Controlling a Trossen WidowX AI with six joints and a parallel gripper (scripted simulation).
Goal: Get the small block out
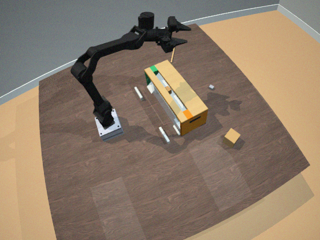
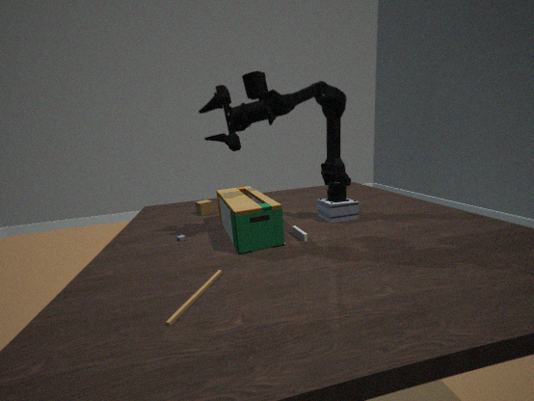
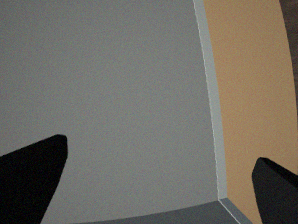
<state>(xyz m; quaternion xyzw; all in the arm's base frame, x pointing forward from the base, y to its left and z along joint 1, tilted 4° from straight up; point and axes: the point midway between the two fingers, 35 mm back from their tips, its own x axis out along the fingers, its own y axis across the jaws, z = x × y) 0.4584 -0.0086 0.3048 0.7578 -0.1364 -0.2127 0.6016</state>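
The box point(image 1: 173, 72) point(image 2: 260, 234) stands on the table point(image 1: 162, 184) point(image 2: 366, 308), with a green end, an orange end and a long slot in its top. A small brown block point(image 1: 168, 89) shows in the slot, about midway along in the top view; its exact rest on the shelf is hard to tell. The block is hidden in the exterior view and the wrist view. My gripper point(image 1: 188, 35) point(image 2: 202, 125) point(image 3: 164, 159) is open and empty, raised high above the table, beyond the green end in the top view. The wrist view shows only wall and floor between the fingers.
A thin wooden stick point(image 1: 172, 55) point(image 2: 194, 298) lies beyond the green end. A tiny grey block point(image 1: 211, 86) point(image 2: 181, 238) and a larger wooden cube point(image 1: 231, 137) point(image 2: 203, 207) are behind the box. White bars point(image 1: 138, 93) point(image 1: 164, 134) lie between box and arm base.
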